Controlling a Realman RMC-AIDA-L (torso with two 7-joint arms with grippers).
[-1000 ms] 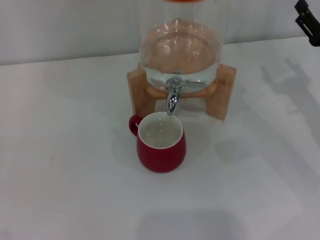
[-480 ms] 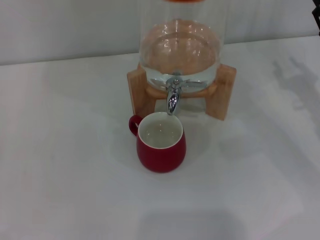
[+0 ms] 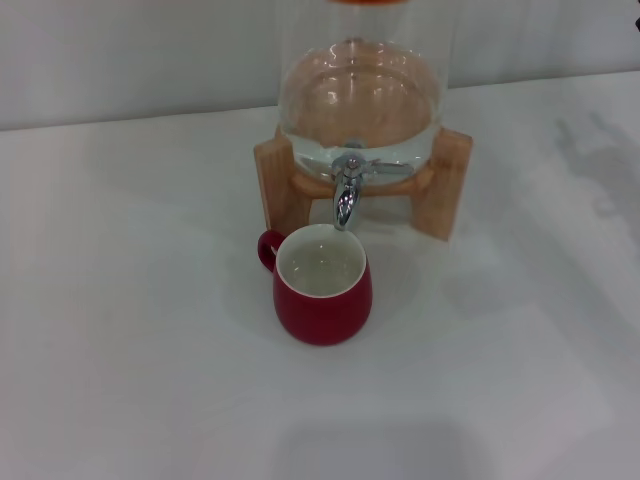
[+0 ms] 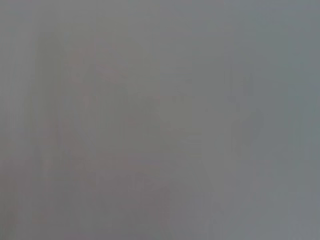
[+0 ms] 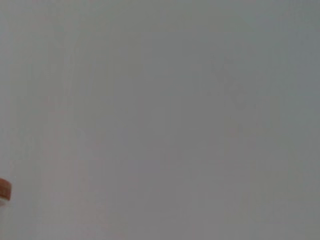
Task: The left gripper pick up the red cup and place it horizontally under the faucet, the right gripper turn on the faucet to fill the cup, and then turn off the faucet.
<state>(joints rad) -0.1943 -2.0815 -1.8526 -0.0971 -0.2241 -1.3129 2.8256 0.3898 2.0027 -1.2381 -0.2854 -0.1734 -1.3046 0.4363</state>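
Head view: one red cup [image 3: 322, 298], one faucet [image 3: 346, 193].

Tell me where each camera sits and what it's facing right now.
Head view: on the robot's head, looking forward and down at the glossy red ceramic cup under the chrome faucet of the clear glass dispenser; no arm shows.
Left wrist view: on the left arm; only blank grey, no gripper.
Right wrist view: on the right arm; grey, an orange-brown edge, no gripper.
Shared: nothing identifiable.
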